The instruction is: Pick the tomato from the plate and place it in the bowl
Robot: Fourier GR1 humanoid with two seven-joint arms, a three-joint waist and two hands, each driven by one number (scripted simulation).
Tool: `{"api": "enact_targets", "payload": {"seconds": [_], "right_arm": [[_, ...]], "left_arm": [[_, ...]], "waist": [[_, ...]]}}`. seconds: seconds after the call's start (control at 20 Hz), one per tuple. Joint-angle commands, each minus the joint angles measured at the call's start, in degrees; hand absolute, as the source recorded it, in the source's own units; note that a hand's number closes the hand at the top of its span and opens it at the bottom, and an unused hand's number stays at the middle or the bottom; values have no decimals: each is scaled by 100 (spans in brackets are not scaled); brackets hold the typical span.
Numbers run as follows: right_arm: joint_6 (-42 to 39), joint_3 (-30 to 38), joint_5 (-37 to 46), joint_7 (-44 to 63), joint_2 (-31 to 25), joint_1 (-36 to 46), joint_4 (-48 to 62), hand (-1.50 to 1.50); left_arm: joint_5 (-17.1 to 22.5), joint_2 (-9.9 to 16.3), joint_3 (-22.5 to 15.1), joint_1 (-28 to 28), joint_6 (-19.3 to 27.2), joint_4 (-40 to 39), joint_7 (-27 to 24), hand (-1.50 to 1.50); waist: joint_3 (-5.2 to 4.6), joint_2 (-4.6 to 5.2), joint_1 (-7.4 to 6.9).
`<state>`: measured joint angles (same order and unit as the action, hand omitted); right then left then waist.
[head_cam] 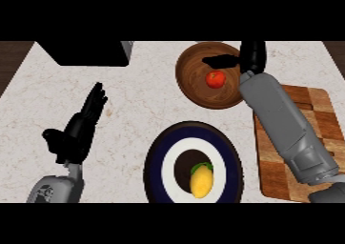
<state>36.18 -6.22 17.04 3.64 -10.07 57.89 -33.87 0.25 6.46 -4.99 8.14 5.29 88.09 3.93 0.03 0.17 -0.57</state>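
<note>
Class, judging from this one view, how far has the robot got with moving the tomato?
Moved: the tomato lies in the brown bowl. In hand: the right hand reaches over the bowl's right rim, apart from the tomato. Left: only to draw the hand away; the dark-rimmed plate holds a yellow fruit. The left hand rests open.

No readable text anywhere: no labels, brands, numbers or signs on the counter (133,109), plate (156,157) or bowl (193,86).

tomato (216,79) sits in wooden bowl (196,81); right hand (251,53) open over bowl's right rim. Left hand (80,127) open, well left of bowl.
</note>
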Motion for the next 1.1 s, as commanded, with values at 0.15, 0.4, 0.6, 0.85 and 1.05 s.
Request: {"api": "enact_targets", "payload": {"seconds": [0.15, 0.4, 0.6, 0.85, 1.05], "right_arm": [[-337, 306, -426, 444, -177, -660, -1459, -150], [-692, 502, -866, 544, -324, -1495, -2705, -150], [-1081, 446, -1113, 355, -218, -2311, -3478, -150], [-1517, 442, -1211, 253, -391, -3150, -4390, -150], [-1788, 531, -1221, 192, -475, -3721, -4768, -150]], "left_arm": [[-23, 18, 127, -38, -6, 6, -55, 0], [-245, -261, -123, -68, 249, 165, 172, 0], [-160, -183, 58, 179, 109, -59, 117, 0], [-79, -37, 131, -369, -125, 292, -59, 0], [-294, -299, -4, 38, 123, 213, 347, 0]], "waist": [[-4, -49, 122], [-3, -60, 151], [-3, -39, 118], [-3, -29, 66], [-3, -25, 77]]}}
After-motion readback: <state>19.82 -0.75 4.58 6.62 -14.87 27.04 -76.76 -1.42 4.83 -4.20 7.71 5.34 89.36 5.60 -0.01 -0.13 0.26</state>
